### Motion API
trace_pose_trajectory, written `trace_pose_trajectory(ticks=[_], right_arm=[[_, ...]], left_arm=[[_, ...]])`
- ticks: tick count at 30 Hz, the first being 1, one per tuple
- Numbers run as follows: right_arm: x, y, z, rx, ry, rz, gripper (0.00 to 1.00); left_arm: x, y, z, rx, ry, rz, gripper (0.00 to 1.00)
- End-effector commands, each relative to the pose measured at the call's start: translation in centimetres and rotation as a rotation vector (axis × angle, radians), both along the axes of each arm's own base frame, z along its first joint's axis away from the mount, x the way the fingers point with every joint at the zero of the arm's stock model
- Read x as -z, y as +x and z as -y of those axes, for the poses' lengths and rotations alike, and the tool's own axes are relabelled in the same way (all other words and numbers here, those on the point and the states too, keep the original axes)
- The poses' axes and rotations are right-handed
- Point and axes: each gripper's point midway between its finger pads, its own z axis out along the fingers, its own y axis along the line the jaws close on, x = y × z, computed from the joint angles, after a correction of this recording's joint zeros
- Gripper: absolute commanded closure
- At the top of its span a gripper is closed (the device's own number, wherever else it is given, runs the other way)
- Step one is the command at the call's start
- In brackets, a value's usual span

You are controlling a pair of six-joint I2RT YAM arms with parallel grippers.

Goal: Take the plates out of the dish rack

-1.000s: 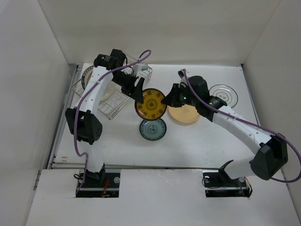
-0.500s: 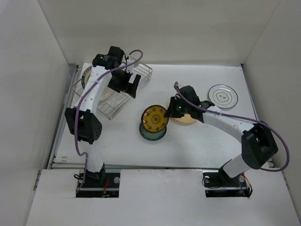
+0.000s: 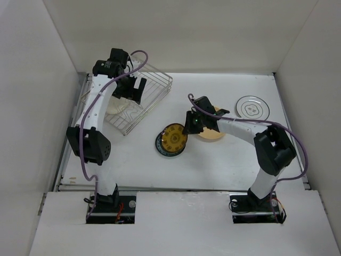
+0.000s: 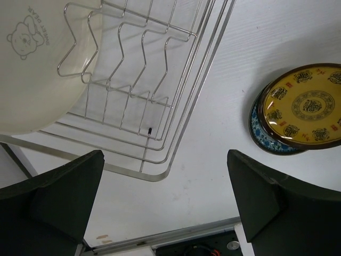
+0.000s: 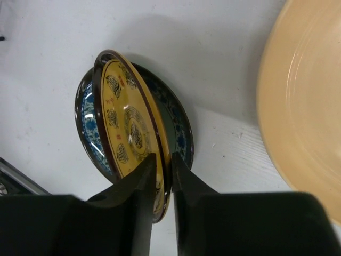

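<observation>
**Right wrist view: tilted plate may slip off the one beneath**

Right gripper clamped narrow on the near rim of the dark gold-centred plate, fingers 1 on each face. Held steeply tilted, far edge low over the blue-patterned plate lying flat on the worktop, seemingly touching it. Likely to clatter down or skid off that lower plate if let go at this angle, so safer laid flatter first. Might also knock the yellow-orange plate just beside.

From the left wrist: left gripper spread wide, holding nothing, hanging above the dish rack. 1 cream plate in the rack, leaning at its corner. Could snag on the wires, or drag the light rack along, if pulled out askew.
</observation>
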Motion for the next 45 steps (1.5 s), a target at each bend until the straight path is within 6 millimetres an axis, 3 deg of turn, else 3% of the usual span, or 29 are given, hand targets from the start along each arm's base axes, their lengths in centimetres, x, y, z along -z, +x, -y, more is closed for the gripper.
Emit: trace_pose_trajectory(ticks=[1,2,6,13,16,20,21,22,26,30,31,32,37,40,45], right_arm=[[-1.7,0.3,-0.5,-0.021,0.016,0.031,0.73],[-1.5,-0.3,-0.1,-0.021,0.001,0.009,0.66],[-1.8,-1.0,0.2,-0.028,-0.026,0.012,0.56],[-0.2,-2.1,0.4,-0.03,-0.115,-0.021,0.52],[-0.6,-2.1,0.4,-0.015,-0.137,-0.017,0.52],[-3.7,-2.1,1.0,0.023,-0.102,0.044,0.5],[-4.2,-2.1,1.3,0.031,-0.102,0.058,0.48],[-5.8,-2.2,1.3,0.033,-0.076,0.09,0.47],[-7.8,-2.1,2.4,0.077,-0.072,0.147,0.47],[-9.1,-2.3,2.7,0.086,-0.06,0.172,0.47],[-9.2,-2.5,2.9,0.086,-0.062,0.17,0.47],[-9.2,-2.5,2.9,0.086,-0.062,0.17,0.47],[-11.9,-2.7,3.5,0.112,-0.017,0.234,0.47],[-12.0,-2.7,3.9,0.128,-0.026,0.247,0.47],[-12.0,-2.7,4.2,0.134,-0.03,0.252,0.46]], left_arm=[[-2.8,-1.1,-0.5,-0.007,0.005,0.063,0.0],[-3.2,-1.2,-0.9,-0.008,0.007,0.075,0.0],[-3.3,-1.1,-1.9,0.002,0.061,0.095,0.0],[-4.7,-0.5,-2.8,-0.01,0.11,0.15,0.0],[-5.2,0.3,-4.0,-0.049,0.149,0.187,0.0],[-6.2,2.7,-8.8,-0.153,0.289,0.28,0.0],[-5.6,3.2,-9.5,-0.157,0.301,0.27,0.0],[-5.9,3.8,-10.9,-0.183,0.309,0.278,0.0],[-4.6,5.2,-12.1,-0.162,0.343,0.232,0.0],[-3.7,6.4,-12.3,-0.092,0.358,0.232,0.15],[-4.2,6.7,-12.3,-0.096,0.356,0.252,0.27],[-3.3,7.0,-12.4,-0.088,0.371,0.23,0.34],[-3.5,7.5,-12.9,-0.097,0.372,0.232,0.61],[-3.6,7.3,-12.4,-0.085,0.323,0.233,0.67],[-3.2,7.3,-12.1,-0.072,0.291,0.225,0.65]])
